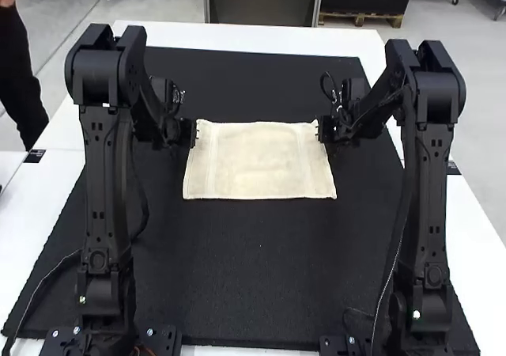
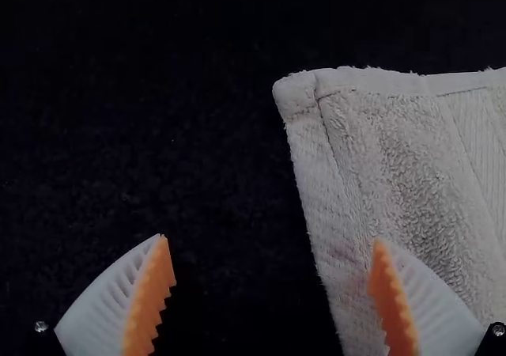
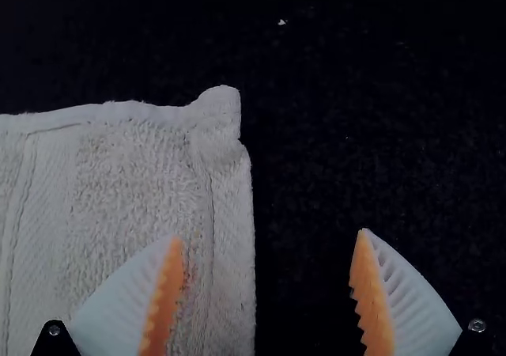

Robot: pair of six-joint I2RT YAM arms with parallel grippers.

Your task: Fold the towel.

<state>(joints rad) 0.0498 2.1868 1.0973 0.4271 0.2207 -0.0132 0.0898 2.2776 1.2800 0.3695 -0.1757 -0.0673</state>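
- Underneath: black mat (image 1: 253,269) on white table (image 1: 174,34).
- Between both pairs of fingers: cream towel (image 1: 257,162), lying flat.
- Near its far-left corner: left gripper (image 1: 194,132), fingers apart, one over cloth, one over mat.
- Near its far-right corner: right gripper (image 1: 319,129), parted likewise.

Towel (image 1: 261,162) cream; mat (image 1: 245,269) black; table (image 1: 190,35) white; pads (image 2: 150,293) orange.

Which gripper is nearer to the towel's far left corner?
Left. The left gripper is near that corner; the right gripper is by the far right corner of the towel.
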